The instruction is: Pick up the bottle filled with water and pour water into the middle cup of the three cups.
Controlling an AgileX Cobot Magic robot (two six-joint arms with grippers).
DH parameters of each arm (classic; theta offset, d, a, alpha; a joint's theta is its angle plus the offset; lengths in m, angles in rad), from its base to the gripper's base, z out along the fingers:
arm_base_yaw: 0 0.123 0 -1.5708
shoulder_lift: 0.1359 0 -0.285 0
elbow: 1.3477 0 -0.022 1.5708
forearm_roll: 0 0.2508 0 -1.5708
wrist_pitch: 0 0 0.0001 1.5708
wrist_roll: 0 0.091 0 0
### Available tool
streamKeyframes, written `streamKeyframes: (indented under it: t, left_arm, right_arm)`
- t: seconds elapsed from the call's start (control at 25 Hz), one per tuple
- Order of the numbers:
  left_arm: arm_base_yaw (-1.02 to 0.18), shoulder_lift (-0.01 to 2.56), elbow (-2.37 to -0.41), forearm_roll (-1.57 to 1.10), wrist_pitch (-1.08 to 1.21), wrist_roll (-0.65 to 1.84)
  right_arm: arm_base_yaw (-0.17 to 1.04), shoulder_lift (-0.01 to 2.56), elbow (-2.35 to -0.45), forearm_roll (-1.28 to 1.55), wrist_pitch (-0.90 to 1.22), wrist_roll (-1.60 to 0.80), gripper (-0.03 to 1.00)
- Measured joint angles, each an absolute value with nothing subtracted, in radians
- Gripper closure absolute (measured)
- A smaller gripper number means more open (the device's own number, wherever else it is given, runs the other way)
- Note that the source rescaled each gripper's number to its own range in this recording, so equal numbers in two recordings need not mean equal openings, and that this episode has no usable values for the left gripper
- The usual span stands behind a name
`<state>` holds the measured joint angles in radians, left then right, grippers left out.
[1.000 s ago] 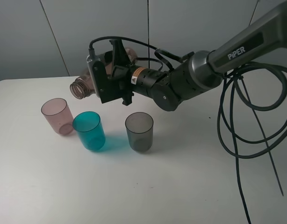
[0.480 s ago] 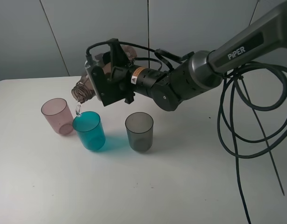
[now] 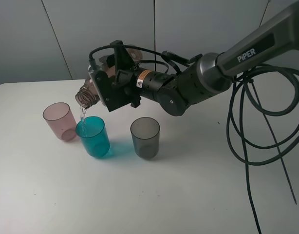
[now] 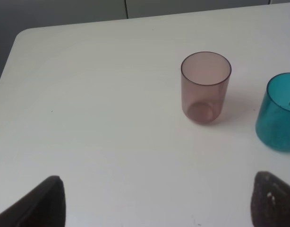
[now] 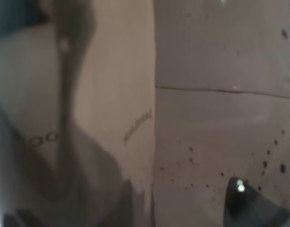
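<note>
Whereas a second ago the bottle lay level with nothing leaving its mouth, it now tips down to the left in the right gripper, whose fingers clamp its body. A thin water stream falls into the middle cup on the tabletop, so pouring has begun. The left gripper stands with fingers spread, empty.
</note>
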<state>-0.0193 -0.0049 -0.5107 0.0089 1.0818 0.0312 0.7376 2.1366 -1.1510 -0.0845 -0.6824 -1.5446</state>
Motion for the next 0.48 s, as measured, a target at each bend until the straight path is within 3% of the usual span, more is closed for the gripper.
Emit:
streamKeyframes:
  t: [0.48]
  left_arm:
    - [-0.019,-0.005,-0.511,0.009,1.082,0.033]
  right_arm:
    - [0.719,2.137,-1.151,-0.085,-0.682,-1.588,0.97]
